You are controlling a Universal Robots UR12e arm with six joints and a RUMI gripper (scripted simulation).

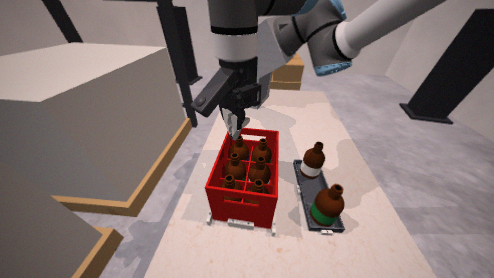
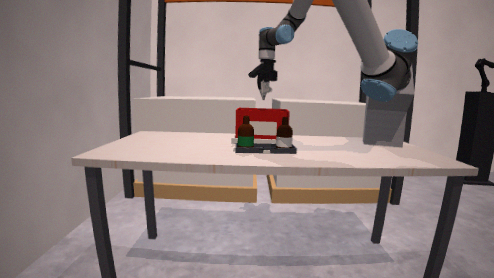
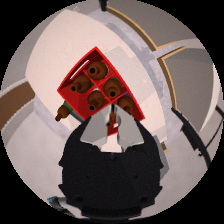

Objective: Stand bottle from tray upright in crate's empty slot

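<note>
Bottles [image 1: 250, 163] fill all six crate [image 1: 242, 200] slots in top view; tool [image 1: 235, 131] sits above the back-left one, fingers pressed together, empty. Exterior: tool [image 2: 264, 91] clear above crate [image 2: 262, 115] on worktop [image 2: 150, 155]. Wrist: crate [image 3: 70, 85] below fingertips.

UR arm [image 2: 360, 30]: pale grey tubes, darker grey joint housings, light-blue caps. Wrist has white band with black rings. Gripper [image 1: 234, 127]: black body, light grey fingers.

High, side, wrist views; shared crate [image 1: 243, 200].
</note>
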